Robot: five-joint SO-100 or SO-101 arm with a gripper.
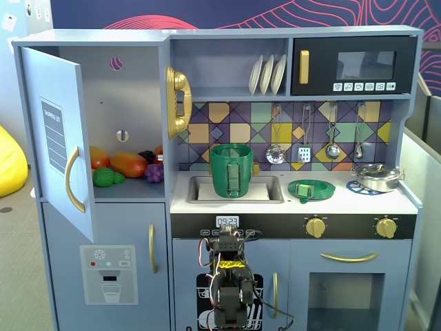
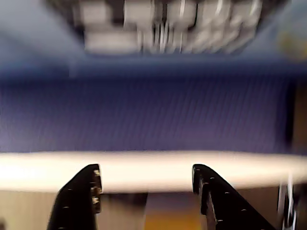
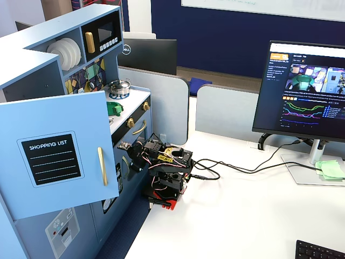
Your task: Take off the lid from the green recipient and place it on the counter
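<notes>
In a fixed view the green recipient [image 1: 232, 170] stands upright in the recessed sink, open at the top. The lid [image 1: 311, 189], a flat green disc with a bar across it, lies on the counter [image 1: 358, 201] to the recipient's right. It also shows as a green patch on the worktop in the other fixed view [image 3: 114, 108]. My arm [image 1: 227, 276] is folded low in front of the dishwasher, well below the counter. My gripper [image 3: 129, 155] points at the kitchen front. In the wrist view the gripper [image 2: 146, 175] is open and empty, and the picture is blurred.
A silver pot [image 1: 377, 176] sits on the right burner. The fridge door [image 1: 58, 138] stands open at the left, with toy fruit [image 1: 127, 164] inside. A monitor [image 3: 304, 91] and cables [image 3: 242, 167] are on the desk behind the arm.
</notes>
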